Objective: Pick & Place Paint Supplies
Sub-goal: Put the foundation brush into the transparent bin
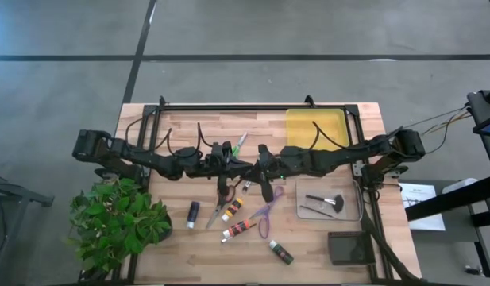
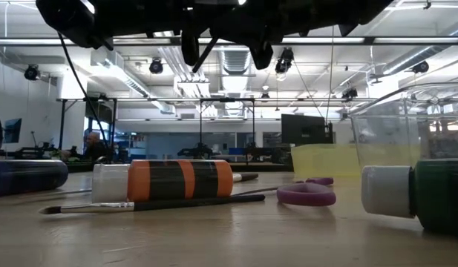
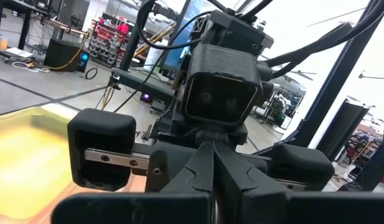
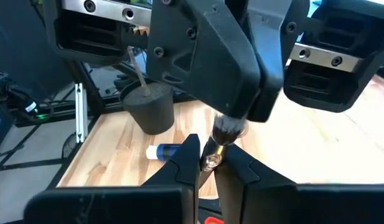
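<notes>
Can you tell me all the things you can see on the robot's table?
table: one, light wood, under everything
plant: one, leafy green, left front corner
yellow tray: one, back right
grey tray: one, right side
brushes: two, dark, in the grey tray
purple tube: one, middle, nearest the plant
yellow tube: one, middle
red-orange tube: one, just in front of the yellow tube
green tube: one, front middle
scissors: two, one with purple handles, one with dark red, beside the tubes
dark box: one, front right
left fingers: dark, shut, above the middle
right fingers: dark, shut, beside the left ones
</notes>
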